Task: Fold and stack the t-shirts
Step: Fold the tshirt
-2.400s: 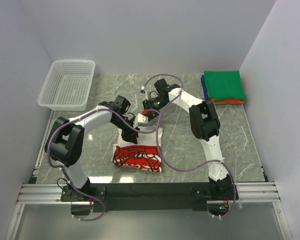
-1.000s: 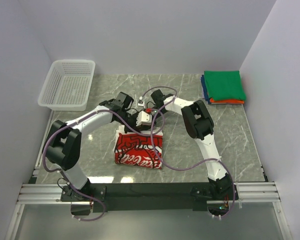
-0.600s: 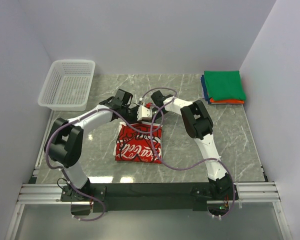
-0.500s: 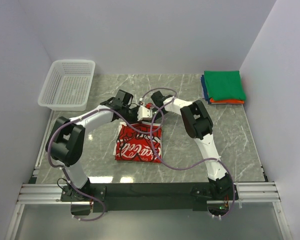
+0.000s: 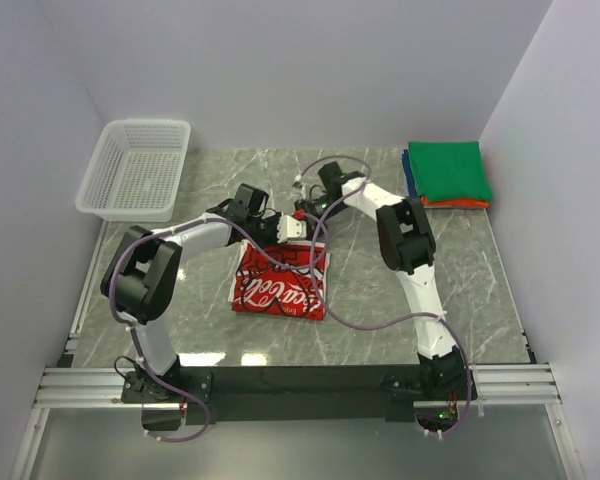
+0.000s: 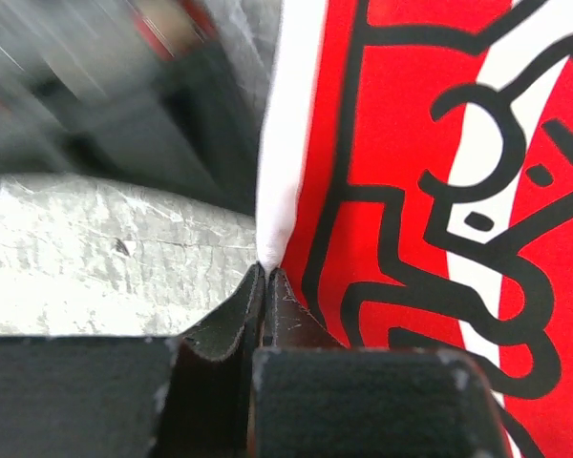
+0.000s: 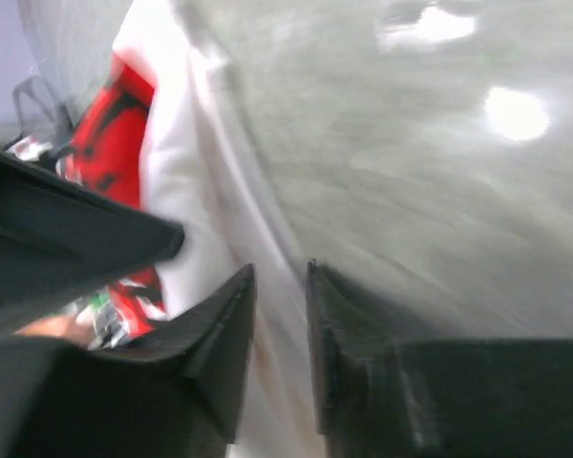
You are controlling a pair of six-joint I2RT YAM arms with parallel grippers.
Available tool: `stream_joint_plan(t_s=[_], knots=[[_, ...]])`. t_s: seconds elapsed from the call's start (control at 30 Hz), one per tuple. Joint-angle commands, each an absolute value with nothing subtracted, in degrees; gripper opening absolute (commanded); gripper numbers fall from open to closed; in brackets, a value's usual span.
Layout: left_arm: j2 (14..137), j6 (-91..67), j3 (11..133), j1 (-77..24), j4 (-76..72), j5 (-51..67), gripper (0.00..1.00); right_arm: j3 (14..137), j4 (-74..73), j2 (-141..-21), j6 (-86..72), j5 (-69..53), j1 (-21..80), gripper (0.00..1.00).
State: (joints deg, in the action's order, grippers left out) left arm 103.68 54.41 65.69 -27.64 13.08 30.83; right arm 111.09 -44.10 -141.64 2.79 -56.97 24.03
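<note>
Grey marble surface carries the half-folded white tee mid-frame, its upper white hem pinched by the left end effector, likely to tension the fold, while the right end effector, slightly parted, straddles cloth, grip unclear.

The red print on the white t-shirt reads "Coca-Cola" in white script.
</note>
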Motion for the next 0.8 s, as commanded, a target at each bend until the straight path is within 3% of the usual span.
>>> stream_joint_plan(t_s=[0.0, 0.17, 0.27, 0.37, 0.43, 0.77], knots=[[106.16, 54.94, 66.35, -26.37, 10.2, 29.62, 0.01, 114.78, -45.35, -136.5, 4.66, -43.0, 18.81, 0.4], [110.56, 51.51, 73.72, -24.44, 11.25, 30.05, 0.06, 112.95, -45.97, -130.01, 5.71, -41.22, 15.48, 0.42], [110.4, 49.49, 77.78, -23.38, 15.11, 32.95, 0.22, 106.98, -44.04, -125.08, 5.54, -44.64, 14.24, 0.42], [107.76, 46.51, 80.32, -21.98, 20.29, 38.75, 0.42, 101.52, -42.2, -121.92, 5.97, -47.54, 13.8, 0.5], [106.7, 43.78, 81.91, -20.31, 24.06, 41.48, 0.48, 98.89, -40.7, -121.2, 5.02, -48.25, 13.8, 0.54], [109.69, 22.07, 83.24, -8.09, 31.47, 41.93, 0.51, 101.51, -37.27, -126.65, 1.93, -47.82, 16.34, 0.5]])
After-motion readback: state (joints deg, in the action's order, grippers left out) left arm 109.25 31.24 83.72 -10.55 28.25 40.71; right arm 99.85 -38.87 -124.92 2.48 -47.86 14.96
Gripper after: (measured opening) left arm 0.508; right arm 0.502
